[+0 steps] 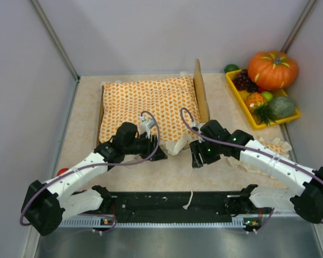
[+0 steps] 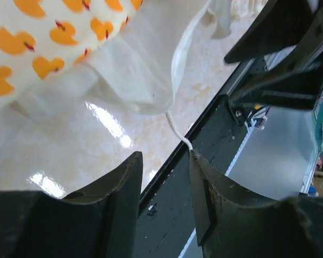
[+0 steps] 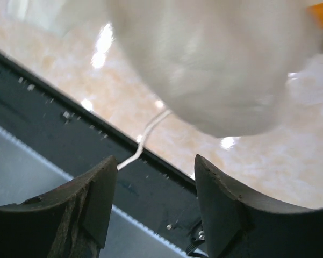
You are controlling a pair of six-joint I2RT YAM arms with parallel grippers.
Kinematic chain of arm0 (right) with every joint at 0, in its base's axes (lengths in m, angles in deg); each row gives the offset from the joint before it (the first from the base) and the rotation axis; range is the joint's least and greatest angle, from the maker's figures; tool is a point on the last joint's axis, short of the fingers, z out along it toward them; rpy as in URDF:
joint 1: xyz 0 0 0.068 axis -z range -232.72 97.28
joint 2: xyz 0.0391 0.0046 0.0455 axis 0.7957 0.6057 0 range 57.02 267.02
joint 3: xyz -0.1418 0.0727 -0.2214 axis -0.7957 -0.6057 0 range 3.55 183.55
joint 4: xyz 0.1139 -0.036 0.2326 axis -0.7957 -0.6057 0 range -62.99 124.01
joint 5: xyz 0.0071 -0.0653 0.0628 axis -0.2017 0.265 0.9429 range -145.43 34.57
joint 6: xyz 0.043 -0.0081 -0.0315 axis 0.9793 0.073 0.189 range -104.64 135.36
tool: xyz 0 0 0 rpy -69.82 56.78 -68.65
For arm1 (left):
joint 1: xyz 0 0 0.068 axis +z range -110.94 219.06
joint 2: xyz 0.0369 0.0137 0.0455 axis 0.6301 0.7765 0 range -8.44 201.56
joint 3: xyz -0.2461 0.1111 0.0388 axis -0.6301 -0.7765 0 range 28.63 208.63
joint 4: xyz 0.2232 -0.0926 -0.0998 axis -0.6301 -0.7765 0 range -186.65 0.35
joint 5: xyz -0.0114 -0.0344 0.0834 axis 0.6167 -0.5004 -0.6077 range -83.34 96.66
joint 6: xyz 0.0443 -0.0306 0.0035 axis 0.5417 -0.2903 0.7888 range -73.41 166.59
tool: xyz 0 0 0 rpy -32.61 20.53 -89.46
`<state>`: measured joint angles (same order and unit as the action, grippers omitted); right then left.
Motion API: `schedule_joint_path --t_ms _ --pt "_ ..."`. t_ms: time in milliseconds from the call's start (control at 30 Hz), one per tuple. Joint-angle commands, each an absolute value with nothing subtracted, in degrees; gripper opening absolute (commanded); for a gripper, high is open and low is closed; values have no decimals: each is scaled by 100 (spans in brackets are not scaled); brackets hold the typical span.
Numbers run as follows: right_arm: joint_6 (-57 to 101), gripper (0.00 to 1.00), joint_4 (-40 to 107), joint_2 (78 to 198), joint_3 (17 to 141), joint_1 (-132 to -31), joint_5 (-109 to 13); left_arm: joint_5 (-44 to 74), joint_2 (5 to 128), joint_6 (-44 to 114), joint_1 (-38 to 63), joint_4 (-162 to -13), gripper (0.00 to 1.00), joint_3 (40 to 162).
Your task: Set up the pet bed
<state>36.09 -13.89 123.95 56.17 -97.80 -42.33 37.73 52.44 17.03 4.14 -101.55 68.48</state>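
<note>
At the far left edge of the worktop (image 1: 166,172) lies a small red thing (image 1: 62,172), partly hidden. The left arm (image 1: 80,174) reaches up to the near edge of the bedspread (image 1: 145,99). In its wrist view the 2 jaws stand moderately apart with nothing between them, over the black front rail (image 2: 204,140), with the duck-printed cloth (image 2: 37,37) and its white ruffle (image 2: 134,70) just beyond.

The pet bed (image 1: 201,91) sits in the upper middle of the top view. The bedspread covers it, so only a strip of wood on its left side and the upright headboard on its right show.

A thin white cord (image 1: 191,196) hangs from the ruffle across the rail.

The right arm (image 1: 268,161) ends by the bedspread's near right corner. Its jaws are open too and hold nothing – blurred white fabric (image 3: 215,64) hangs close above them. A dotted pillow (image 1: 277,146) lies partly under this arm.

Upper right: a yellow tray (image 1: 242,107) of fruit beside a pumpkin (image 1: 273,69).
</note>
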Motion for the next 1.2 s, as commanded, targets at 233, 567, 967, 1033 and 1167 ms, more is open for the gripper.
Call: schedule_joint_path --t_ms 233,567,967,1033,1167 --pt "3918 61 -107 12433 6050 -8913 -5948 2933 6159 1047 -93 -8403 41 6228" --pt "3425 61 624 13174 6481 -8595 -5588 1870 7347 1319 -119 -8674 38 7212" --pt "4242 53 1994 11406 4206 -9508 -5358 1923 7110 1302 -102 -8789 37 7055" --pt "4435 53 2485 11414 3837 -9771 -5525 1809 7066 1346 -102 -8885 37 7037" --pt "4796 53 3811 11747 3221 -10009 -6411 1703 7040 1425 -93 -8938 37 7029"
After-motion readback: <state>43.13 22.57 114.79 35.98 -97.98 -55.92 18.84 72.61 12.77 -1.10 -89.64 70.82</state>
